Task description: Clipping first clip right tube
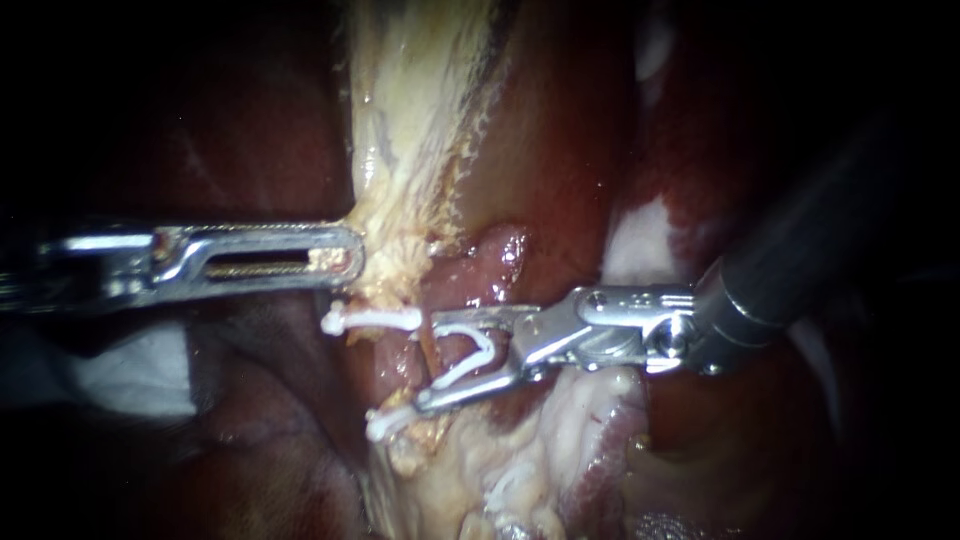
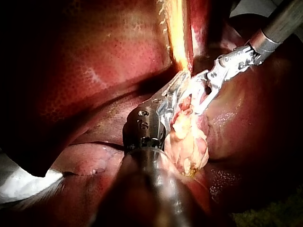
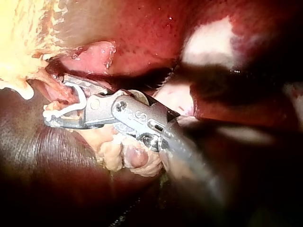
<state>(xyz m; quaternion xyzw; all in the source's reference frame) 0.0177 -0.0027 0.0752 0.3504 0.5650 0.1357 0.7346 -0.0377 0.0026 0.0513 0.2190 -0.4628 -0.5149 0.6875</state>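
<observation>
My right instrument (image 1: 425, 362) comes in from the right, its jaws standing wide apart with a white clip (image 1: 472, 350) held between them. They straddle a thin pale tube (image 1: 430, 352) below the yellow tissue strand (image 1: 410, 150). Two other white clip ends (image 1: 372, 318) (image 1: 385, 420) lie just left of these jaws. My left instrument (image 1: 345, 255) reaches in from the left, shut on the strand's edge. The left wrist view shows its jaws (image 2: 177, 90) on the pale tissue, facing my right instrument (image 2: 206, 92). In the right wrist view the clip (image 3: 78, 101) sits in my right instrument (image 3: 57, 101).
Dark red liver (image 1: 560, 150) surrounds the strand on both sides. Lumpy pale fatty tissue (image 1: 480, 470) lies under the right instrument. A white gauze (image 1: 130, 370) sits below the left shaft and shows beside that shaft in the left wrist view (image 2: 19, 182).
</observation>
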